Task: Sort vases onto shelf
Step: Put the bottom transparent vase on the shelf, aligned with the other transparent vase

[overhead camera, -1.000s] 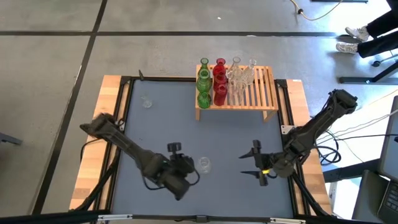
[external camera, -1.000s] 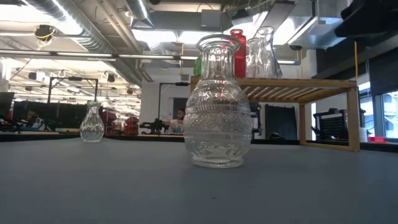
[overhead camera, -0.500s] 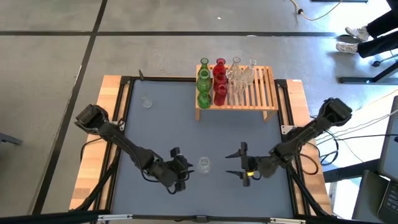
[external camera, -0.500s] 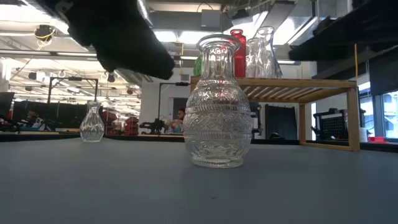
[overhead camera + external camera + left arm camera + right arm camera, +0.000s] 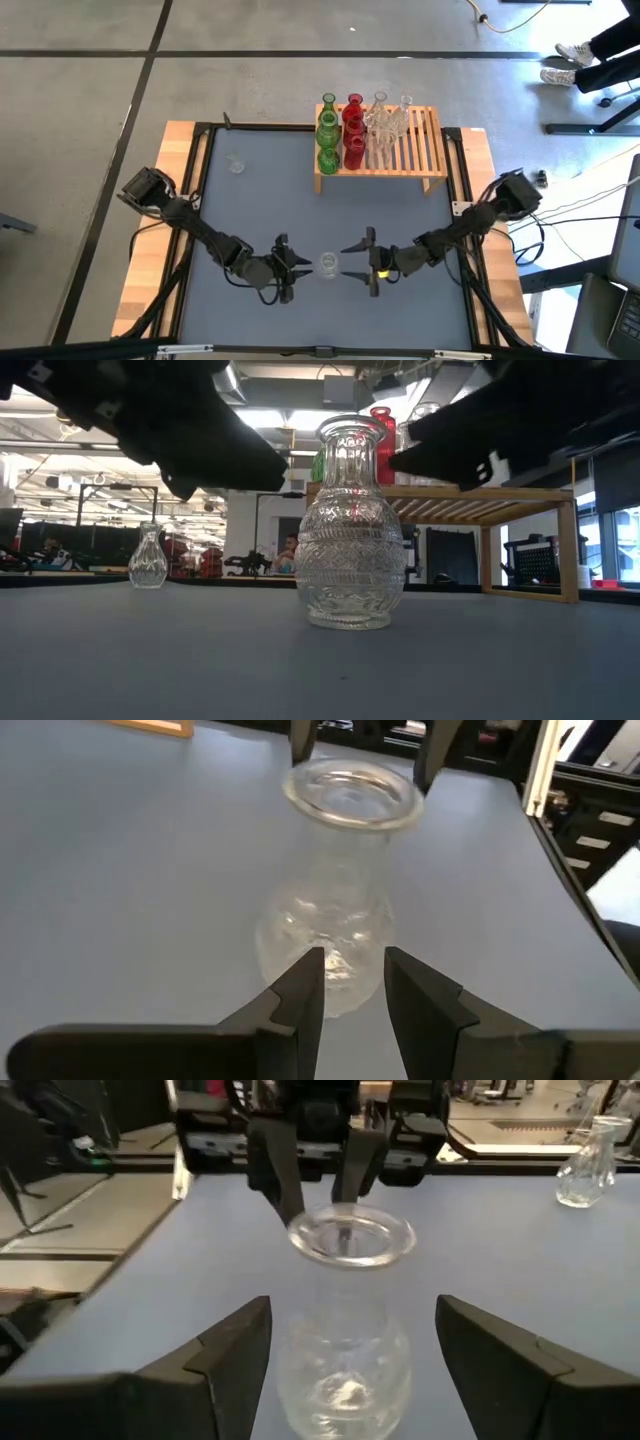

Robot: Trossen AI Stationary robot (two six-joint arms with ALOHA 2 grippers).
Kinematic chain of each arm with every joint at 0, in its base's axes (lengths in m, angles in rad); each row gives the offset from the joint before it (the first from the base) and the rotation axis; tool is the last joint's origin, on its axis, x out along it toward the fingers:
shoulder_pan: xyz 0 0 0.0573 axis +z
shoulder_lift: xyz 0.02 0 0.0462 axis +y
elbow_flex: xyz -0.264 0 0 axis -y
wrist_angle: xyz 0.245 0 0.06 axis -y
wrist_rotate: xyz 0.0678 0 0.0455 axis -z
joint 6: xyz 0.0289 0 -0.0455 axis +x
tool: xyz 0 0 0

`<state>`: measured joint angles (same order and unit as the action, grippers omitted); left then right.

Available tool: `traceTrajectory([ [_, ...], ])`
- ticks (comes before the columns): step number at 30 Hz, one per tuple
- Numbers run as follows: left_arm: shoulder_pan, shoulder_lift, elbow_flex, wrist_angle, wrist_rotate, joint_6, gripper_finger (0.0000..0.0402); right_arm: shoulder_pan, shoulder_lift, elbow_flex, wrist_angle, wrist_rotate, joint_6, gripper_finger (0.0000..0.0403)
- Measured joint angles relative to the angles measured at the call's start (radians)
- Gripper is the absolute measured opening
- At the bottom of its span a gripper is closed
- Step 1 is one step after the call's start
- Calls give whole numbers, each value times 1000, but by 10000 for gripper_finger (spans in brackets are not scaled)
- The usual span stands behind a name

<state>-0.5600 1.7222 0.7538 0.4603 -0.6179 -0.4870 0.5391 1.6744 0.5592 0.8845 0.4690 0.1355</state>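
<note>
Clear vase point(image 5: 328, 265) stands upright, free. Left gripper point(image 5: 289, 268) beside it, fingers narrowly parted, empty. Right gripper point(image 5: 362, 262) opposite, spread wide, empty.

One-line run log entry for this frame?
left gripper: narrow gap, beside clear squat glass vase | right gripper: open, opposite side | vase: upright, ungripped

landmark: clear vase point(image 5: 328, 265) upright on the mat | its left: left gripper point(image 5: 291, 268) near, fingers a narrow gap apart | its right: right gripper point(image 5: 361, 262) near, fingers spread wider than the vase | toward shelf point(image 5: 432, 150): bare mat, passable | far corner: small clear vase point(image 5: 236, 165), well apart
</note>
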Motion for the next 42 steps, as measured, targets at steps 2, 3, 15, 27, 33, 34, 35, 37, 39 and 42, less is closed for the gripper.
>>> traceTrajectory([
  [2,6,0,-1,0,0,0,100,-15,32,18,2,-10,-6,264],
  [3,9,0,-1,-1,0,0,100,-21,50,30,4,-10,-5,264],
  [15,12,1,-1,-2,-20,-14,100,-53,211,192,4,28,-38,264],
  [27,9,1,-1,-4,-20,-26,100,-55,221,199,-10,28,-37,122],
  [33,9,1,-1,-3,-20,-27,100,-54,205,198,-28,31,-66,121],
  [34,9,1,-1,-3,-20,-27,100,-54,199,198,-36,32,-67,121],
  [35,9,1,-1,-3,-20,-27,100,-54,191,197,-43,32,-67,121],
  [37,7,1,-1,-3,-20,-28,100,-54,165,196,-67,32,-67,123],
  [39,3,1,-1,-3,-20,-28,100,-54,133,196,-99,32,-64,126],
  [42,-7,1,-1,-3,-21,-28,100,-40,87,196,-154,42,-68,124],
])
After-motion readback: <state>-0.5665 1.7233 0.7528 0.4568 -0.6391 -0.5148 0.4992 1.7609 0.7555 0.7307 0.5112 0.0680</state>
